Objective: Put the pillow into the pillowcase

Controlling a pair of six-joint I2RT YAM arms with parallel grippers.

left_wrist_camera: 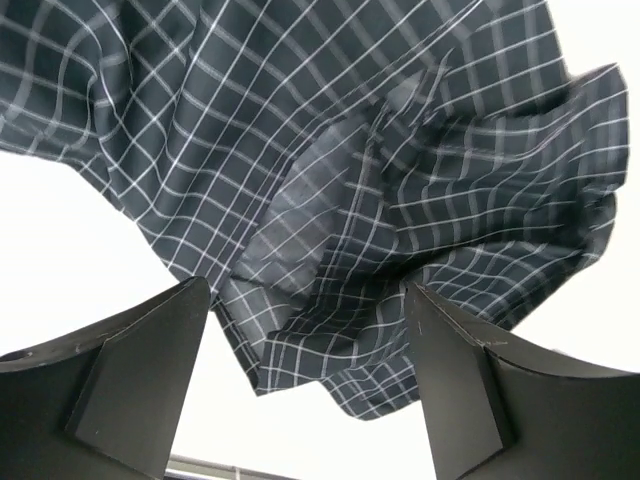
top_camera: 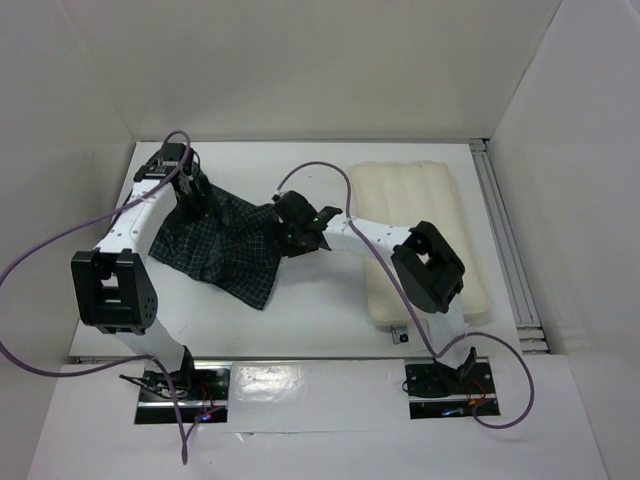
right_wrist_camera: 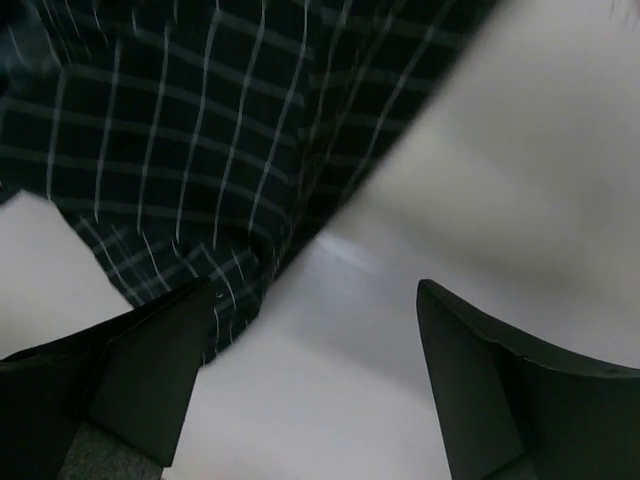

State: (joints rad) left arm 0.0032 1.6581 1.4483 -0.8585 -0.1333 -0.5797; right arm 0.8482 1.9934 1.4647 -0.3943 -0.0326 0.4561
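1. Two grippers sit at the dark cloth, one at each side of it.
2. On the left gripper (left_wrist_camera: 305, 300), the two black fingers (left_wrist_camera: 140, 380) stand far apart, and nothing is pinched between them.
3. Right past those fingers is the pillowcase (left_wrist_camera: 350, 180). It is dark with thin white checks and it is all crumpled into folds.
4. On the right gripper (right_wrist_camera: 315, 300), the fingers stand wide apart too, and it holds nothing.
5. One of its fingers is just beside the edge of the checked cloth. The other finger is over a pale, blurry patch, and I cannot tell what that patch is.
6. Seen from above, the left gripper is at the far left corner of the pillowcase and the right gripper is at its right edge.
7. The pillowcase lies in a loose heap on the white table (top_camera: 320, 315), a bit left of the middle.
8. The pillow (top_camera: 410, 190) is cream and puffy. It lies flat on the right side of the table, outside the pillowcase.
9. A strip of bare table shows between the pillow and the pillowcase.
10. The right arm (top_camera: 430, 265) reaches across the pillow.
11. White walls (top_camera: 300, 70) stand around the table.
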